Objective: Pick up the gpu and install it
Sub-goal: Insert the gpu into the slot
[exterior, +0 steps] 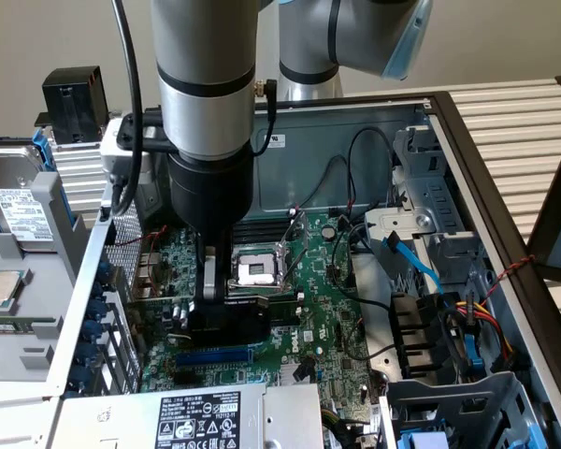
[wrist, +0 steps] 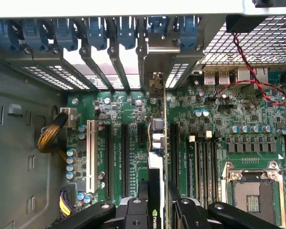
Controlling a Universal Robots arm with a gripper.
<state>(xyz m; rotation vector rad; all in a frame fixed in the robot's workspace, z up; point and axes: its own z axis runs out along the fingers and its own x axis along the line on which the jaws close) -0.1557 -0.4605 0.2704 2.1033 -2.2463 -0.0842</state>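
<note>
Gpu (exterior: 241, 323) hangs upright in the claw (exterior: 226, 313), low over the motherboard (exterior: 327, 318) inside the open case (exterior: 467, 159). The claw is clenched on the card's black shroud, one finger (wrist: 133, 212) on each side. The arm stands straight down above it.

In the exterior view the gpu is near the case's rear wall, on that view's left, between the CPU socket (exterior: 260, 269) and a blue slot (exterior: 210, 355) that lies bare just beside it. A labelled power supply (exterior: 196, 416) fills the near corner of the case.

From the wrist view the gpu (wrist: 155, 171) is edge-on, running from the claw (wrist: 157, 210) toward the row of slot openings in the rear wall, its silver bracket (wrist: 157, 62) right up against them beneath the blue latches (wrist: 95, 33). Black slots lie on both sides of it, with a white slot (wrist: 90, 155) further off. I cannot tell whether the card's bottom edge is seated in a slot or only over one. A red and black wire (wrist: 257, 81) loops across the board near the socket (wrist: 251, 191).
</note>
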